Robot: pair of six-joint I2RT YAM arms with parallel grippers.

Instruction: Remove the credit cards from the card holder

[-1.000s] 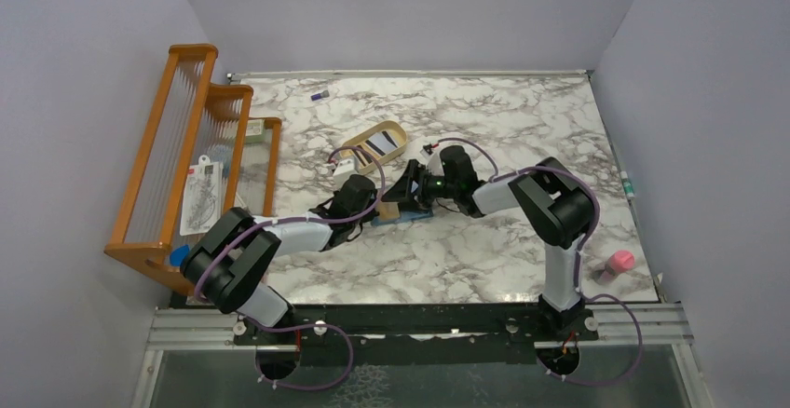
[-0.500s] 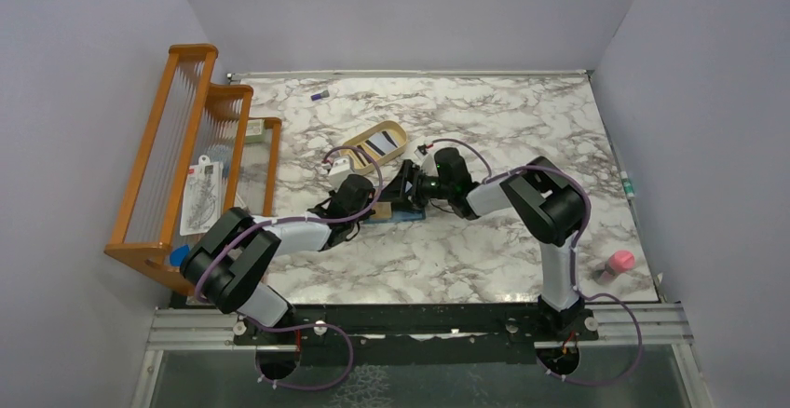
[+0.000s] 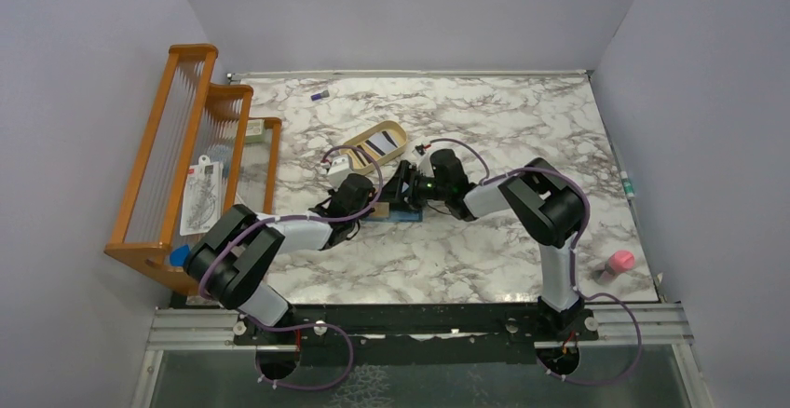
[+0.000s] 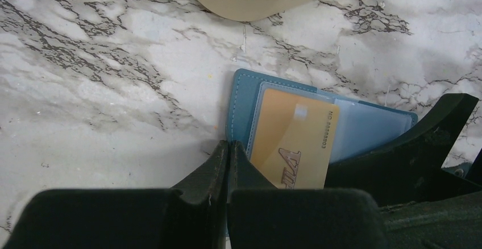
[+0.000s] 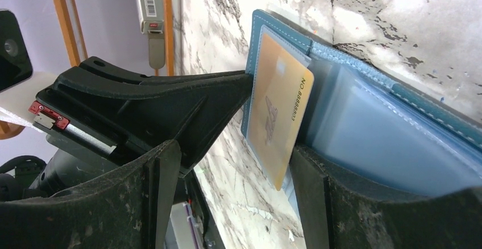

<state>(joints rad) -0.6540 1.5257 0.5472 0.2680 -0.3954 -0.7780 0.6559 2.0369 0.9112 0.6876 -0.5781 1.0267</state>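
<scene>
The card holder (image 4: 241,98) is pinned at its edge by the low-reaching left gripper (image 4: 227,152), closed on it. The tan credit card (image 5: 278,107) is straddled by the right gripper (image 5: 233,164), spread wide.

Marble-patterned table (image 3: 522,119) carries open teal card holder (image 4: 241,98) at centre, tan oval tray (image 4: 256,4) just beyond it, small purple item (image 3: 320,96) far back, pink object (image 3: 619,261) near right edge.
</scene>
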